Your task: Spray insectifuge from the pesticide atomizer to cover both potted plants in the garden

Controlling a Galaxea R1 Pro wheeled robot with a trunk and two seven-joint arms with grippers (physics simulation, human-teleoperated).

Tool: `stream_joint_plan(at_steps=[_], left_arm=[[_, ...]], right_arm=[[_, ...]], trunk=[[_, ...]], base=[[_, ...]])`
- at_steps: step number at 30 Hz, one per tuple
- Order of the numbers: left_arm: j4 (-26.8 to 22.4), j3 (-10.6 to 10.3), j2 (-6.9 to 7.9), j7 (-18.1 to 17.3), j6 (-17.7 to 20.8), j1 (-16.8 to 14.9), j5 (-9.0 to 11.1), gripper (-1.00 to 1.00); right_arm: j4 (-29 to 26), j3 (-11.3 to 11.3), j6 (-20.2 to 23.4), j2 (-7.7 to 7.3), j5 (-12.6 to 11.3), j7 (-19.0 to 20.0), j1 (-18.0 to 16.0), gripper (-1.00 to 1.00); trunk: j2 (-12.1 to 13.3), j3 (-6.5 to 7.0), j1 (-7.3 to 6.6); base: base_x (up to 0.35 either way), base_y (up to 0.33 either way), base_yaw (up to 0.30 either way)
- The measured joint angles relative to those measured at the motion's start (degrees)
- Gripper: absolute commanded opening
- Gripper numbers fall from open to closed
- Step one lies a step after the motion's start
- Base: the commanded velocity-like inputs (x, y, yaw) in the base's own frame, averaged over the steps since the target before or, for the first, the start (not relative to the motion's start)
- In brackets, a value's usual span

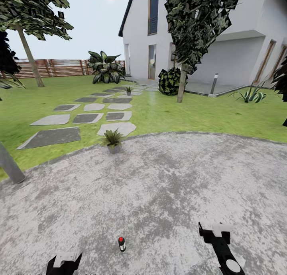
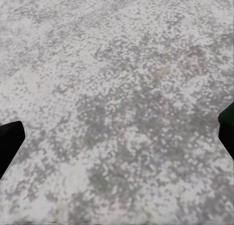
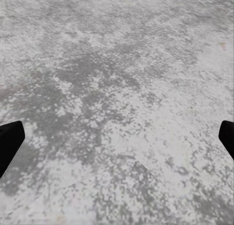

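The atomizer [image 1: 121, 244] stood upright on the paved patch [image 1: 159, 179], red spot up, near the robot's end of the paving and well apart from both plants. The left gripper [image 1: 63, 263] hung to the robot's left of the atomizer, near it. The right gripper [image 1: 215, 231] hung to the atomizer's right, farther off. Neither touched it.

Each wrist view showed two dark fingertips [image 2: 9, 142] far apart at the frame edges with bare paving between them. Both hands were therefore spread wide and held nothing. The right fingers [image 3: 9, 139] stood the same.

One potted plant [image 1: 113, 140] sat at the far edge of the patch, beyond the atomizer, where paving met lawn [image 1: 179, 112]. A second small plant [image 1: 128, 90] stood much farther beyond it, among the stepping stones [image 1: 87, 117]; its pot was too small to make out.

Judgement: the step in hand was the pick-up, not yet begun.

- Either gripper could take it; the left was nearer.
- The bottle is slim and would likely tip if nudged. The fingers should straddle it squarely before closing.
- The grip should sit on the body, below the nozzle, leaving the spray head free.
- The approach should be lowered slowly, keeping the bottle centred in the wrist view.
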Motion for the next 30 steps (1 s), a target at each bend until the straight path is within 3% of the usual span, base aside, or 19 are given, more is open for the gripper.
stream_joint_plan(at_steps=[18, 30], left_arm=[[0.0, 0.0, -0.07, 0.0, -0.1, -0.1, 0.0, 1.0], [-0.1, 0.0, -0.01, 0.0, -0.3, 0.1, 0.0, 1.0]], right_arm=[[-0.4, 0.1, 0.0, 0.22, -0.1, 0.1, 0.0, 1.0], [-0.2, 0.0, 0.1, 0.22, 0.0, 0.0, 0.0, 1.0]], trunk=[[0.0, -0.39, 0.0], [0.0, -0.39, 0.0]], base=[[0.0, 0.0, 0.039], [0.0, 0.0, 0.244]])
